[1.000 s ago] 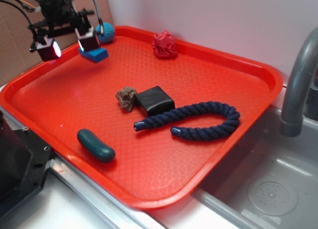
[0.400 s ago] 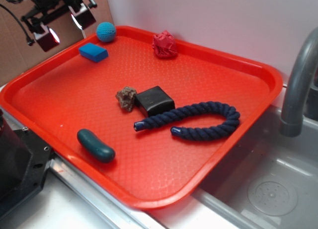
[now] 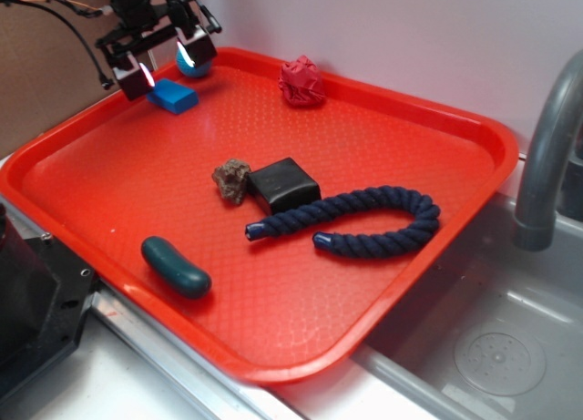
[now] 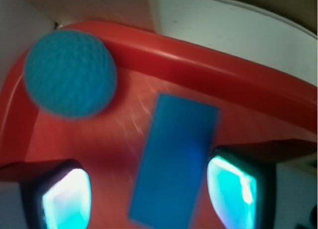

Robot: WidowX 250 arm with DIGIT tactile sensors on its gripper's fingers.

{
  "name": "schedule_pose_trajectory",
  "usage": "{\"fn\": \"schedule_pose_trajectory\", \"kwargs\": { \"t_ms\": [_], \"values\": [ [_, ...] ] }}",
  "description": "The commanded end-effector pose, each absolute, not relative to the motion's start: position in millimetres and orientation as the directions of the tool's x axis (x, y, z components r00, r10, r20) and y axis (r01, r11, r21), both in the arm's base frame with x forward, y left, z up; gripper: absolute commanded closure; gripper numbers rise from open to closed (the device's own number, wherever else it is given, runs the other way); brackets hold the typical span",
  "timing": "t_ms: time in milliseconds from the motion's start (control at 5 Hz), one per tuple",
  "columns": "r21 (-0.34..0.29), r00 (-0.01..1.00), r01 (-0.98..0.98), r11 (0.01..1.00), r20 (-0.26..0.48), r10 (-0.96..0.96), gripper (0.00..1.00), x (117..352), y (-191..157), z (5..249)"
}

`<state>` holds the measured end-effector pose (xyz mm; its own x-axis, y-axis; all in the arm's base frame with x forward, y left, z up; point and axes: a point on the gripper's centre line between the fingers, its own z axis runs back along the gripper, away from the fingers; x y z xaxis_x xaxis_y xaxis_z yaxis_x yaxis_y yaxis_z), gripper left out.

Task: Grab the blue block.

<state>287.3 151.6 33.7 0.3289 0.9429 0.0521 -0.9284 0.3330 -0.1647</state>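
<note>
Hovering with its jaws spread wide and empty, the gripper (image 3: 164, 63) straddles the blue block (image 3: 173, 96) lying flat in the red tray's (image 3: 428, 229) far corner beside the teal ball (image 4: 69, 72), so descent and closing remain.

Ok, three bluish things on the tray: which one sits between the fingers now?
The blue block, flat and rectangular, below the open gripper. The teal ball sits beside it; the dark capsule is far off.

Above the red tray's (image 3: 455, 128) far corner, spread fingers (image 3: 134, 77) hover over the blue block (image 3: 175, 96).
</note>
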Motion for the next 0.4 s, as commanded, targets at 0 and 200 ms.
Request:
{"fn": "schedule_pose_trajectory", "kwargs": {
  "t_ms": [0, 200],
  "values": [
    [-0.055, 0.299, -0.952, 0.302, 0.054, 0.953, 1.00, 273.0, 158.9, 14.4],
    [-0.026, 0.337, -0.941, 0.338, 0.050, 0.940, 1.00, 264.2, 155.6, 19.9]
  ]
}}
